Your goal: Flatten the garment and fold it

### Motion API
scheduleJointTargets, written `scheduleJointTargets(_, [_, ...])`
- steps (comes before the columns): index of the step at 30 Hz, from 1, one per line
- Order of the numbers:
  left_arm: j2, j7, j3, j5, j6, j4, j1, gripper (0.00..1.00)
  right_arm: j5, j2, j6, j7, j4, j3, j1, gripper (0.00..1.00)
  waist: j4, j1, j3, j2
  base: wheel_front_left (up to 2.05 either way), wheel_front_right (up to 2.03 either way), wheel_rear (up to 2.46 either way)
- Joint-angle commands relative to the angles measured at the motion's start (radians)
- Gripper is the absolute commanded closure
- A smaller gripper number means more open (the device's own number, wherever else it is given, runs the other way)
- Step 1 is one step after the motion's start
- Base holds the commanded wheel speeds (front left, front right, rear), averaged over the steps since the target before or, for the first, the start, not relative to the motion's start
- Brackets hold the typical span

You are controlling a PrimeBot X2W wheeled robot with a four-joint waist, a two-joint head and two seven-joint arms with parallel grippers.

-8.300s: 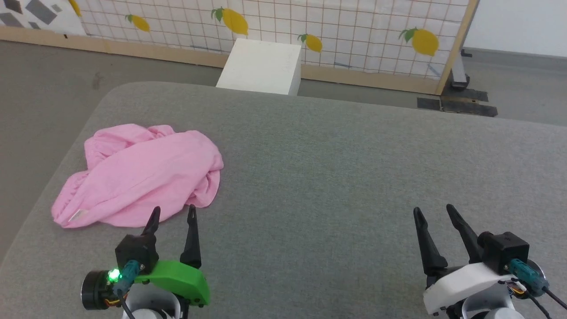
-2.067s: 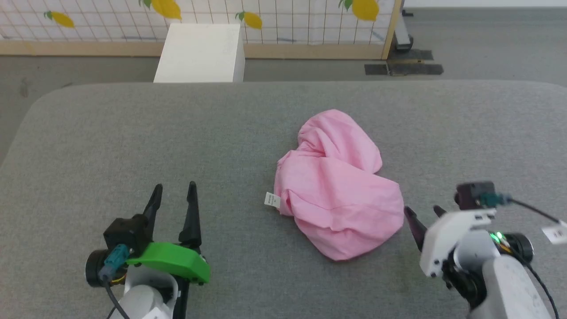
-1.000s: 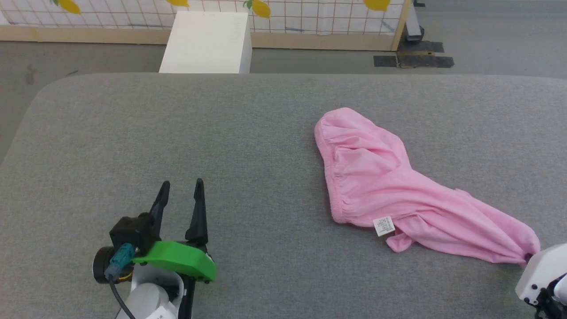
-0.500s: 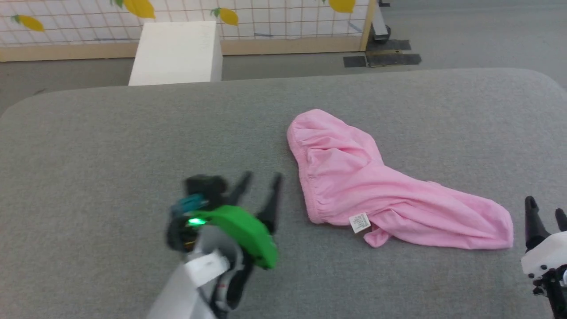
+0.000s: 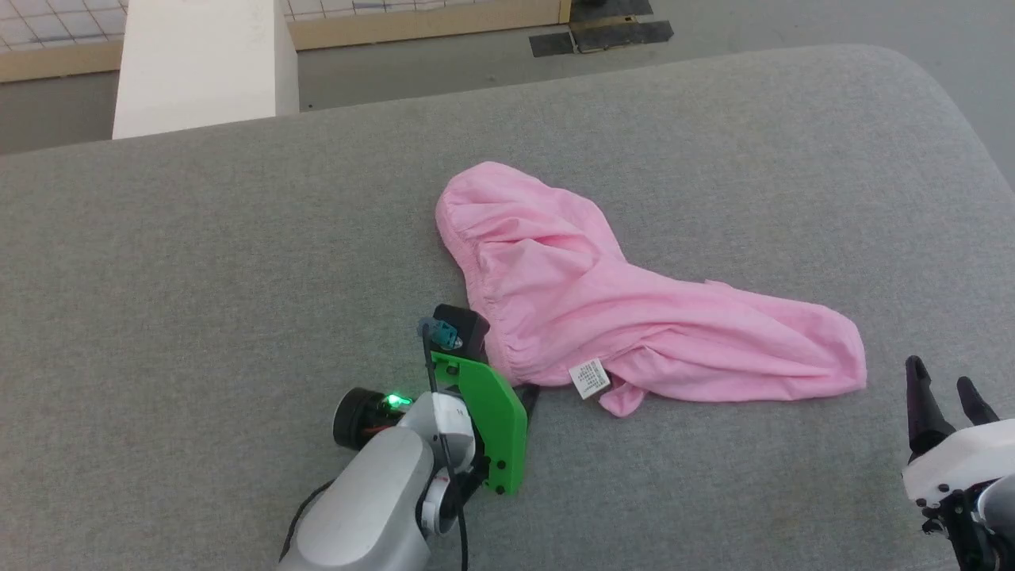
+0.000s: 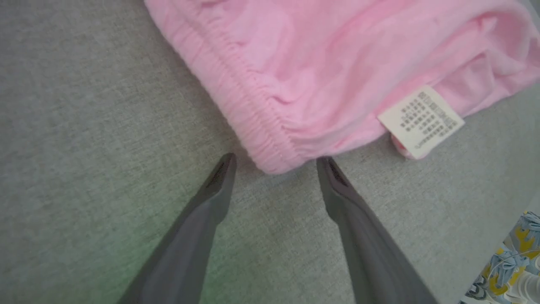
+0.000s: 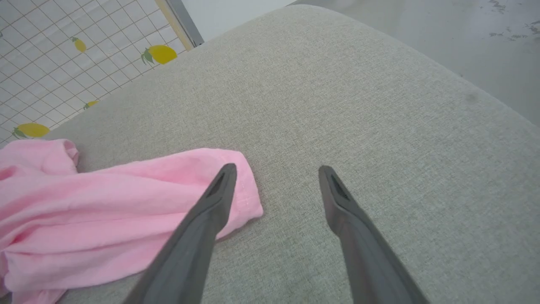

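Observation:
The light pink garment [image 5: 603, 309] lies stretched out and wrinkled on the grey table [image 5: 198, 262], its gathered elastic hem toward the left and a white tag [image 5: 589, 378] at the near edge. My left gripper [image 5: 519, 388] is open at the hem's near corner. In the left wrist view the gripper [image 6: 275, 159] has that elastic corner [image 6: 270, 152] just between its fingertips, with the tag [image 6: 422, 122] to the right. My right gripper [image 5: 940, 374] is open and holds nothing, a little beyond the garment's right end. In the right wrist view that gripper [image 7: 277, 168] shows the garment [image 7: 105, 207] under its left finger.
A white box [image 5: 198, 63] stands on the floor behind the table's far edge. The table's rounded far right corner [image 5: 936, 103] drops to grey floor. A lemon-patterned screen [image 7: 63, 63] stands beyond the table. Bare table surface lies left of the garment.
The left arm has swung right and forward to the garment's elastic hem. The right gripper let go of the garment's right end a second ago. The head camera has tilted down.

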Motion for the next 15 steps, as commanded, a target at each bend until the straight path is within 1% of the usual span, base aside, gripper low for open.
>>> scheduleJointTargets(1, [0.003, -0.008, -0.002, 0.005, -0.004, 0.006, -0.018, 0.2, 0.006, 0.0, -0.001, -0.008, 0.005, 0.001, -0.011, 0.0, 0.0, 0.0, 0.01, -0.0001, 0.0, 0.0, 0.0])
scheduleJointTargets(3, [-0.001, -0.03, -0.001, -0.006, -0.019, -0.001, -0.02, 1.0, 0.004, 0.0, -0.001, -0.01, 0.009, 0.003, -0.014, 0.0, 0.009, 0.0, 0.009, -0.0001, 0.0, 0.0, 0.0])
scheduleJointTargets(7, [-0.009, -0.062, -0.01, -0.026, -0.047, -0.025, -0.016, 1.0, -0.005, 0.0, -0.001, -0.004, 0.016, 0.011, -0.013, 0.0, 0.03, 0.0, -0.002, -0.0001, 0.0, 0.0, 0.0])
scheduleJointTargets(9, [-0.013, -0.076, -0.012, -0.036, -0.052, -0.046, -0.006, 1.0, -0.017, 0.0, -0.001, 0.008, 0.016, 0.015, -0.007, 0.0, 0.04, 0.0, -0.008, -0.0001, 0.0, 0.0, 0.0])
scheduleJointTargets(12, [-0.012, -0.095, -0.005, -0.046, -0.045, -0.092, 0.016, 1.0, -0.063, 0.0, -0.001, 0.055, 0.016, 0.005, 0.007, 0.0, 0.051, 0.0, -0.013, -0.0001, 0.0, 0.0, 0.0])
scheduleJointTargets(15, [-0.002, -0.098, -0.004, -0.048, -0.031, -0.149, 0.046, 1.0, -0.132, 0.0, -0.001, 0.132, 0.0, -0.033, 0.016, 0.0, 0.067, 0.0, -0.011, -0.0001, 0.0, 0.0, 0.0])
